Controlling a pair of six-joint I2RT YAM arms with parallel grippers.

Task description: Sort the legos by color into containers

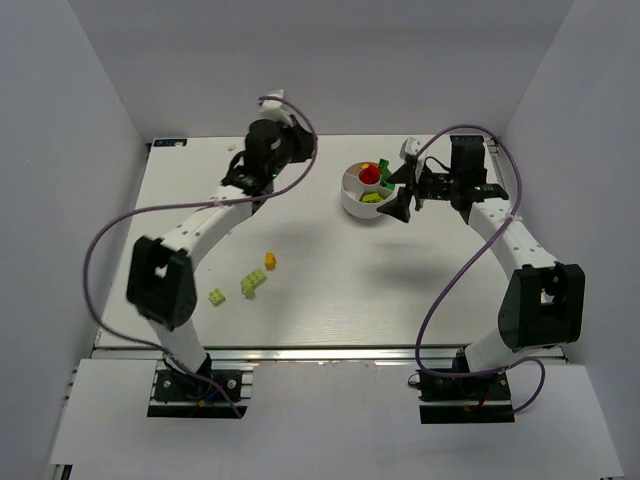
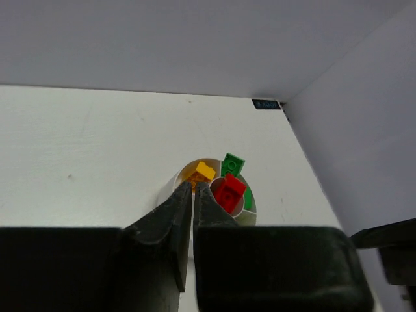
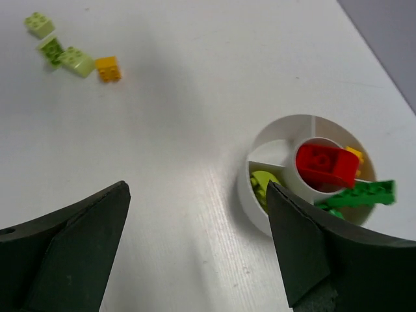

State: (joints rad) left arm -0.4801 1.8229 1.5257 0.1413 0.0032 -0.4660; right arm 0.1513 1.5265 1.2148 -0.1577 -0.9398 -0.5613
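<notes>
Table (image 1: 330, 290); white dish (image 1: 350, 206) at far right. Right gripper (image 3: 195, 195) gapes wide just beside it, empty. Left gripper (image 2: 194, 187) pinched together, nothing held. Red, green, lime, orange legos (image 3: 325, 164) in dish; lime bricks (image 1: 252, 284) and orange brick (image 1: 270, 261) loose, near left

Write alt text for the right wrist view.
Beyond wide-open jaws sits a white dish: red brick in its central cup, dark green brick, lime piece and orange-yellow piece in the wedges. Three lime bricks and an orange-yellow brick lie loose on the table, upper left.
</notes>
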